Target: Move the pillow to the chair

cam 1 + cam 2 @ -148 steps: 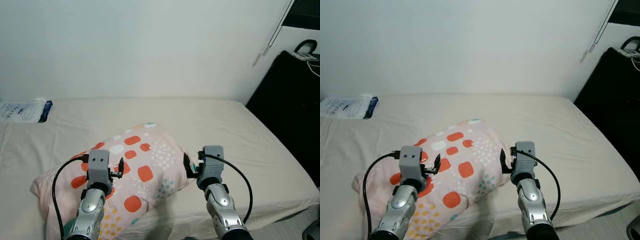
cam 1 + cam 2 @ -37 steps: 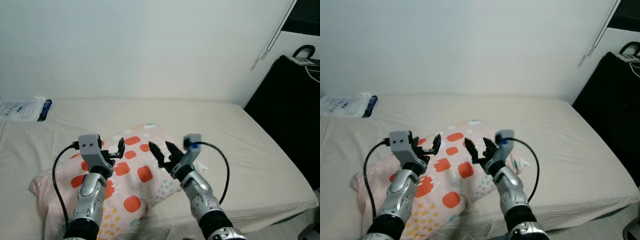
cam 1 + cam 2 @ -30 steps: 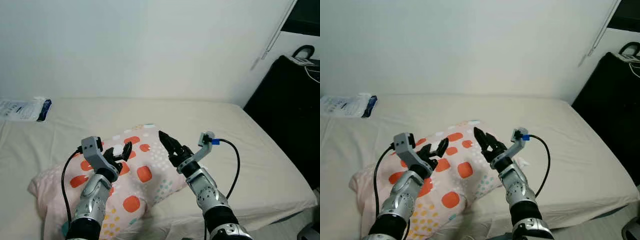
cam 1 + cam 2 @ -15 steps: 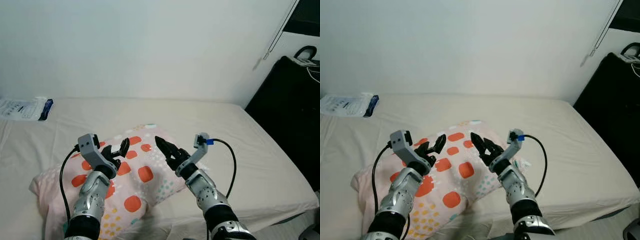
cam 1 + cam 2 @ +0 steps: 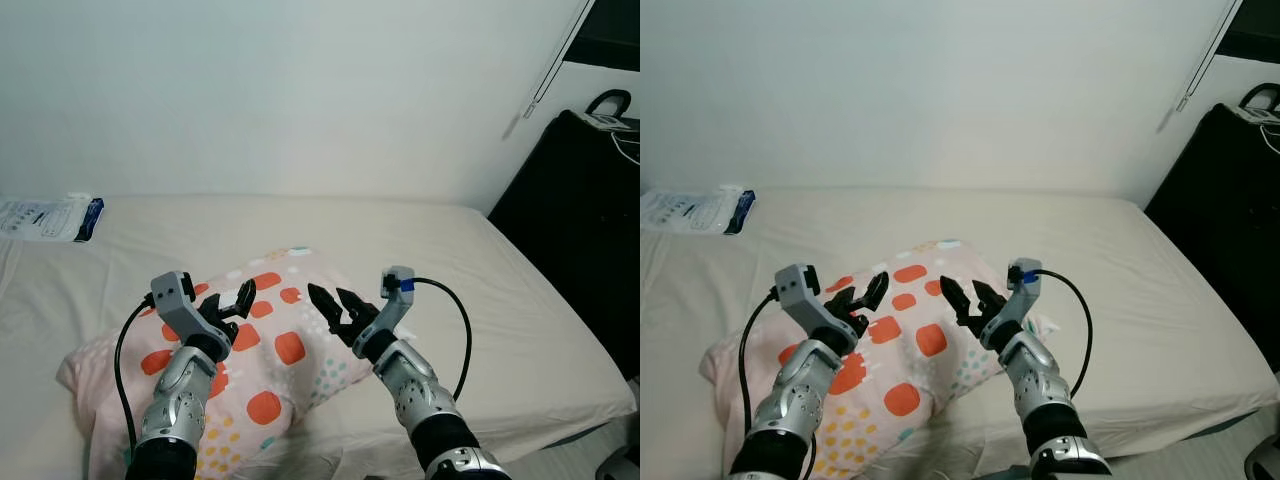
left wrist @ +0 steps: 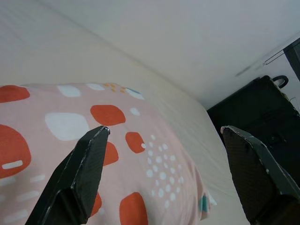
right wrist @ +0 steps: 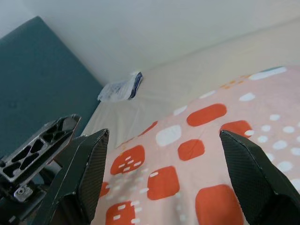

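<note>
I am looking down at the pillow [image 5: 255, 350], which is lying on the bed [image 5: 480, 290] towards its near edge, a little left of the middle. It is plump and pale pink, printed with orange-red rounded squares, a few white ones, small white dots and patches of yellow and teal dots near its lower corners. It is sitting slightly skewed, with one corner pointing at the far edge.

I am holding my left gripper [image 5: 236, 304] above the pillow's left half, fingers spread wide and gripping nothing. My right gripper [image 5: 334, 305] is hovering over the pillow's right half, fingers likewise wide apart and empty. Both are pointing inward, towards each other.

A white packet [image 5: 48, 217] is lying at the bed's far left corner.
</note>
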Controlling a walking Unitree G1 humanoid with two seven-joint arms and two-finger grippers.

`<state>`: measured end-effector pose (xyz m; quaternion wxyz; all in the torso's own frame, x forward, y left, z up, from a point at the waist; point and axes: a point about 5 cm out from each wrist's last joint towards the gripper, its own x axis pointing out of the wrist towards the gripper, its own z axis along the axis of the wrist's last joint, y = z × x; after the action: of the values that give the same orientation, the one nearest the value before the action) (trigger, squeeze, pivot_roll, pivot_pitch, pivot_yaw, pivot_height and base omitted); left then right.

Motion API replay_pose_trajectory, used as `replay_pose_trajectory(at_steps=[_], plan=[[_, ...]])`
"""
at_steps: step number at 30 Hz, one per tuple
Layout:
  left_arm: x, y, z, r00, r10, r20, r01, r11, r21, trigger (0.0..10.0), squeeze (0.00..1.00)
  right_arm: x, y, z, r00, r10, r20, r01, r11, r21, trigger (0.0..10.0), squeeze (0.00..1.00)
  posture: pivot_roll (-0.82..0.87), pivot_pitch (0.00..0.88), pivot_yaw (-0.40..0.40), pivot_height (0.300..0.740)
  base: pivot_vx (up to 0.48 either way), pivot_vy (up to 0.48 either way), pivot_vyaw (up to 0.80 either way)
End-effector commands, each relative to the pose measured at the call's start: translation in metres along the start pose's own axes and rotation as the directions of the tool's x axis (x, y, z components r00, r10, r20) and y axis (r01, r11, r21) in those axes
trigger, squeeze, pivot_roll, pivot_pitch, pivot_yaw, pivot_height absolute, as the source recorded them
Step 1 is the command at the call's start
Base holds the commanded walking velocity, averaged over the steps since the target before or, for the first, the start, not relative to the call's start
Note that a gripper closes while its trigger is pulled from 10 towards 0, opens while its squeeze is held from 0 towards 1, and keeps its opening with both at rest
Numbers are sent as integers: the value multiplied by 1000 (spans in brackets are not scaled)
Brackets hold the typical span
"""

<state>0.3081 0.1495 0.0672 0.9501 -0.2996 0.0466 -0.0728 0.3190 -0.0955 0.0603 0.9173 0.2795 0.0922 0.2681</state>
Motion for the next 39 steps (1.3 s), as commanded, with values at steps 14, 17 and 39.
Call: replay_pose_trajectory(at_steps=[14, 17, 39], plan=[[-11, -19, -17, 988, -127, -92, 133, 989, 66, 10000, 0, 5, 25, -2, 980, 182, -81, -197, 945, -262, 10000, 0, 115, 0, -153, 740, 0, 0, 0], [-11, -20, -18, 988, -124, -97, 131, 989, 70, 10000, 0, 5, 34, 5, 970, 243, -12, -239, 947, -214, 10000, 0, 113, 0, -152, 740, 0, 0, 0], [-8, -20, -11, 994, -90, -59, 94, 992, 79, 10000, 0, 6, 19, 0, 996, 73, -58, -88, 940, -329, 10000, 0, 117, 0, -164, 740, 0, 0, 0]])
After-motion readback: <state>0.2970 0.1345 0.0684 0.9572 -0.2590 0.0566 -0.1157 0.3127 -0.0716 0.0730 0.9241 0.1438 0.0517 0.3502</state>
